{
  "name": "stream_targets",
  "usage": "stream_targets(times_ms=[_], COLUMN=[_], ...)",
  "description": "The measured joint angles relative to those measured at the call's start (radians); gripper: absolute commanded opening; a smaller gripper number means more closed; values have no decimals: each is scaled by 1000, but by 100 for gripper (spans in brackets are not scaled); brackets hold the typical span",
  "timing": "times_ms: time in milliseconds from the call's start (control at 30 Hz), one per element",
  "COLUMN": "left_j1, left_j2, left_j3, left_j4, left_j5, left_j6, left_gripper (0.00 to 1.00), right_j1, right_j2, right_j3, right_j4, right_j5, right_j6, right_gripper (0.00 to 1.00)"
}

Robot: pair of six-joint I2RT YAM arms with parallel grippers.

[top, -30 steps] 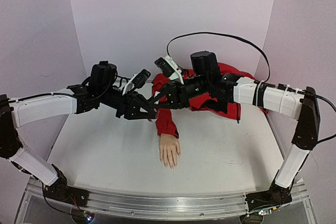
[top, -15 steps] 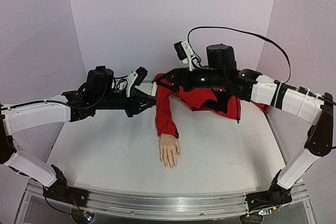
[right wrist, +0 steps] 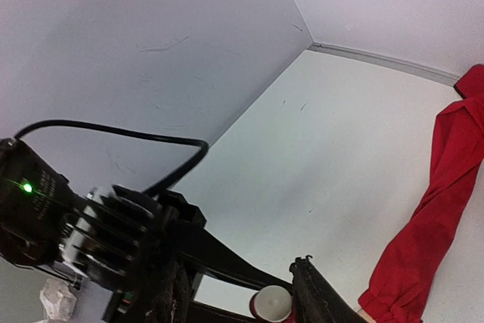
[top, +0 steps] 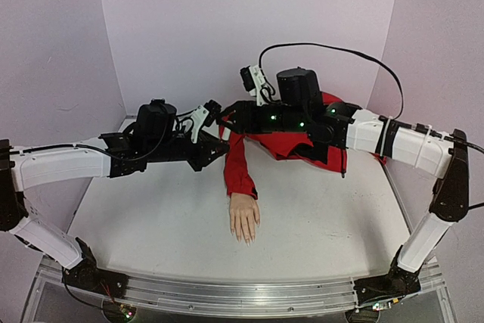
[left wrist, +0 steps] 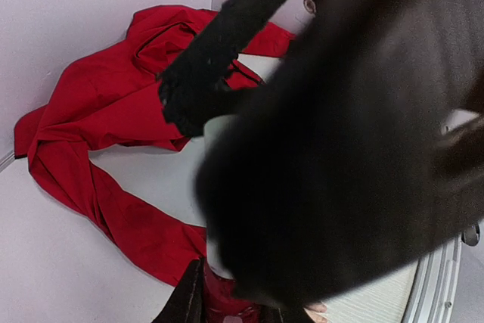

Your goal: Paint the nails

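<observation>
The mannequin hand (top: 244, 217) lies palm down on the table, fingers toward the near edge, in a red sleeve (top: 237, 164). Its nails (top: 243, 237) are too small to tell their colour. My left gripper (top: 217, 144) is shut on the dark-red polish bottle (left wrist: 221, 300), held above the sleeve behind the hand. My right gripper (top: 224, 118) hangs right over it, open, its fingers either side of the bottle's white cap (right wrist: 271, 304). In the left wrist view the right gripper (left wrist: 340, 149) hides the cap. A pale fingertip (left wrist: 316, 309) shows at the bottom edge.
The rest of the red garment (top: 318, 138) is bunched at the back right against the wall. White walls close in the table (top: 151, 217) at the back and both sides. A metal rail (top: 242, 296) runs along the near edge.
The grippers met low over the sleeve a second ago, then drew apart with the right arm raised. Now the right gripper has come back down onto the left gripper's bottle.
</observation>
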Motion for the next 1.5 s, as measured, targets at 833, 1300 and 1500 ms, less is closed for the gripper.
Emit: stream_targets(times_ms=[833,1300,1500], left_j1=[30,88,91], left_j2=[-6,-3,16], left_j3=[19,78,84], left_j4=[-24,-15,1], left_j5=[95,1131,1174], left_j6=[-69,-117,-124], left_gripper=[0,0,0], right_j1=[-1,-17,-14], right_j2=[45,-3,0], right_j3=[0,8,8], right_j4=[-5,43,51], right_j5=[-17,-936,-945], right_j6=[-40,-362,-385], right_gripper=[0,0,33])
